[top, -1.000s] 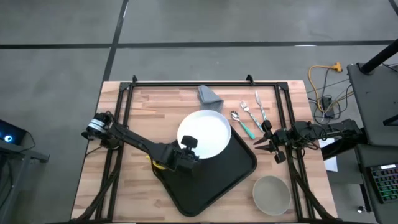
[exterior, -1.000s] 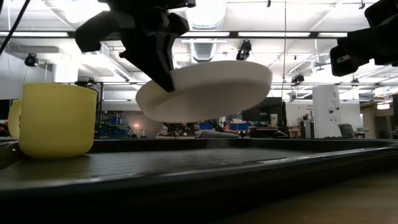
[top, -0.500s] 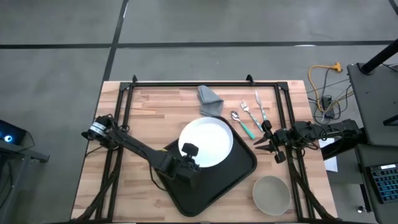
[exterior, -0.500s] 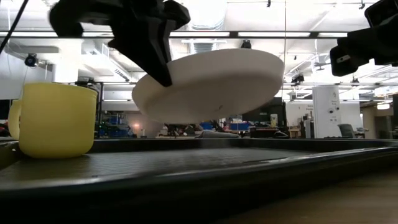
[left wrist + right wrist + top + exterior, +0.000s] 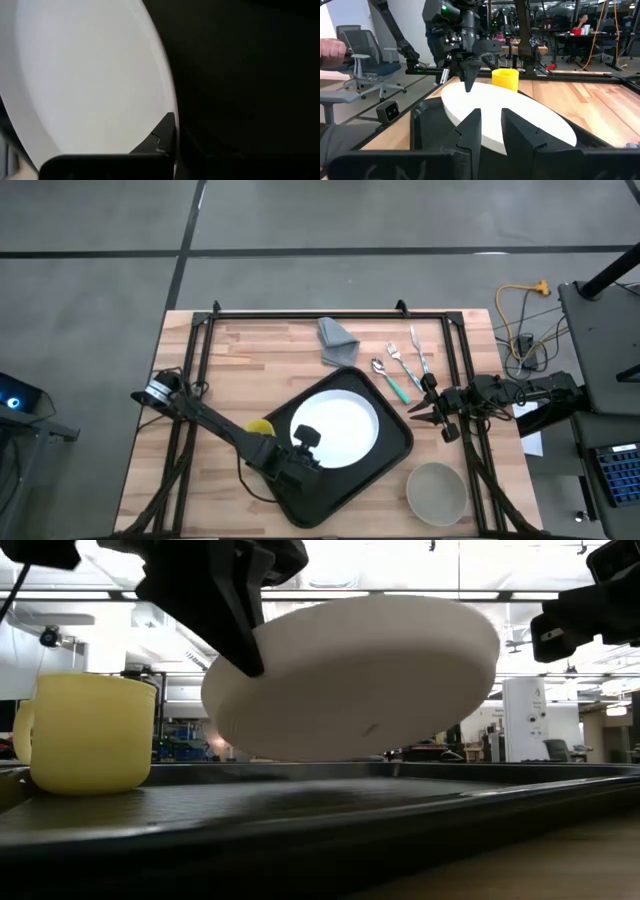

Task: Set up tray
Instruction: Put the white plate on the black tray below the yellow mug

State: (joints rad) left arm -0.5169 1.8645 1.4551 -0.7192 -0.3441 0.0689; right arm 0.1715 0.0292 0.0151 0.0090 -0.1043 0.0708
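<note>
Matte black rectangular plastic tray (image 5: 385, 442) with raised rim lies skewed on the light wooden table (image 5: 250, 360), near centre. Left gripper (image 5: 300, 448) is over the tray's near-left part, fingers clamped on the near rim of a round white plate (image 5: 335, 427); plate is held tilted just above the tray floor, clear of it in the low view. Yellow mug (image 5: 88, 733) stands on the tray's left corner, beside the gripper. Right gripper (image 5: 428, 409) waits at the table's right edge, just right of the tray, fingers slightly apart.

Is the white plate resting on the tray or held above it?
Held above: white plate hangs tilted in the left gripper, a gap showing over the tray.
</note>
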